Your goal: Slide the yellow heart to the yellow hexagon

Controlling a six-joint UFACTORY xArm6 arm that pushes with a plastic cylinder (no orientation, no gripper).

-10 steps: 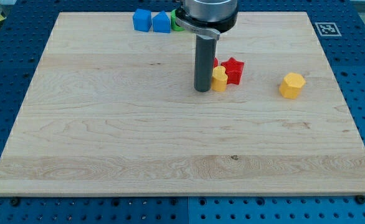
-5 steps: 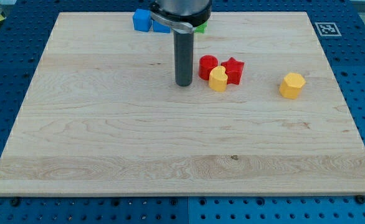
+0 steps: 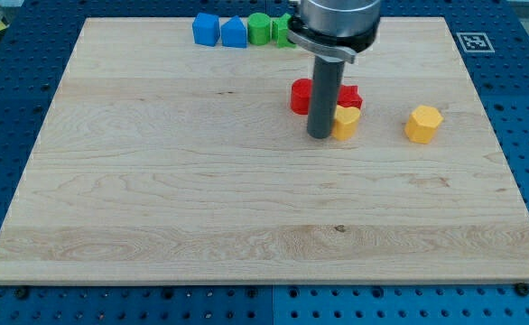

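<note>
The yellow heart (image 3: pixel 346 122) lies on the wooden board (image 3: pixel 156 199), right of centre. My tip (image 3: pixel 320 135) stands against its left side, touching or nearly touching. The yellow hexagon (image 3: pixel 423 124) sits further toward the view's right, a clear gap away from the heart. A red star (image 3: pixel 349 96) is just behind the heart and a red cylinder (image 3: pixel 301 96) is behind my rod, partly hidden by it.
At the view's top edge of the board stand a blue cube (image 3: pixel 206 29), a blue triangular block (image 3: pixel 235 32), a green cylinder (image 3: pixel 259 28) and another green block (image 3: pixel 282 29) partly hidden by the arm. A printed marker (image 3: pixel 474 41) sits at the top right corner.
My tip went left away from the heart, then came back right and pushed it. The yellow heart has moved right toward the hexagon. The red star shifted slightly right.
</note>
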